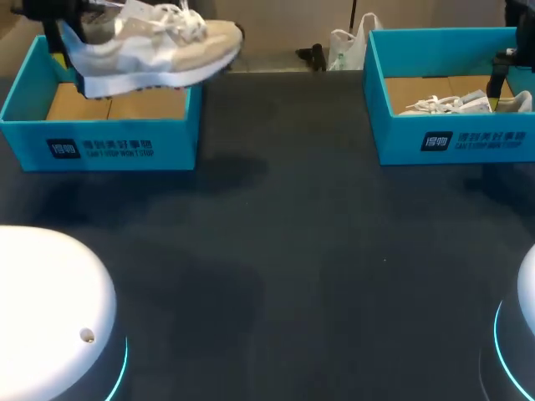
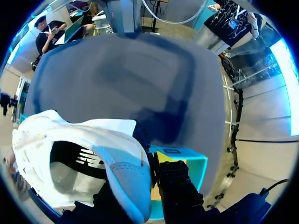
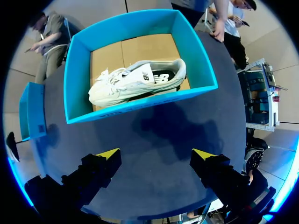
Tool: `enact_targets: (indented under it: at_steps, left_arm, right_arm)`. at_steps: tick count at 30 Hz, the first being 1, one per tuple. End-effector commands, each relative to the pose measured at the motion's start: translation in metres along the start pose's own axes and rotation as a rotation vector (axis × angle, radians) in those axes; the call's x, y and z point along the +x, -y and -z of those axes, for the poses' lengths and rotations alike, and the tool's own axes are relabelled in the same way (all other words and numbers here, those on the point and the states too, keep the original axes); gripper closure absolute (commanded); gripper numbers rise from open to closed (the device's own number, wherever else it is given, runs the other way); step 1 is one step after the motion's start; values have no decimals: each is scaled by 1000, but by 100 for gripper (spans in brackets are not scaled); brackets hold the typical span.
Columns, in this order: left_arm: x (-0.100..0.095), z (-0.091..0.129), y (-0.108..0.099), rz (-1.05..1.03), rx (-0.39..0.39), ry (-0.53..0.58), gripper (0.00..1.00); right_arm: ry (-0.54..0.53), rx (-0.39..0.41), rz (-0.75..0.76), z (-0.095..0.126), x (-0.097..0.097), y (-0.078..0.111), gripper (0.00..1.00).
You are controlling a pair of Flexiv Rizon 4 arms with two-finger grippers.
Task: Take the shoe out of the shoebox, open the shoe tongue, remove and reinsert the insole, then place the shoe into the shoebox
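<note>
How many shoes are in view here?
2. The lifted shoe hangs above the left shoebox; the other shoe lies inside the right shoebox. The left shoebox's floor is partly hidden.

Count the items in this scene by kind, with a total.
Shoes: 2, namely the lifted shoe in the air above the left shoebox and the boxed shoe lying in the right shoebox
Shoeboxes: 2, both blue and open
Total: 4

Left claw (image 2: 147, 191) raised, clamped on shoe (image 2: 119, 158), right claw (image 3: 156, 156) spread wide, hovering
</note>
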State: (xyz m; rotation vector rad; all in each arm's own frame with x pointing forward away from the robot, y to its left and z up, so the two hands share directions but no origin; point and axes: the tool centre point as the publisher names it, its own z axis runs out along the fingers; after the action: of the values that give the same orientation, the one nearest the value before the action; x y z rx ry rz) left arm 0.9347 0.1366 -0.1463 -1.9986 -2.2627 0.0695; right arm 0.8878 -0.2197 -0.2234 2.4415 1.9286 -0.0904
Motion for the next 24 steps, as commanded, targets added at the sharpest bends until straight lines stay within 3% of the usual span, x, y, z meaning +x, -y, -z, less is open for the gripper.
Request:
enact_targets:
  at_steps: [1,4,16,24]
  left_arm:
    - [-19,-12,36,-36,-606,0,100]
    - [-38,-19,51,-78,-593,4,100]
    - [-38,-19,51,-78,-593,4,100]
    - [-91,-52,108,-222,-562,30,100]
  right_arm:
    - [1,-2,-1,0,0,1,0]
    - [1,-2,-1,0,0,1,0]
    - [1,-2,-1,0,0,1,0]
    - [1,-2,-1,0,0,1,0]
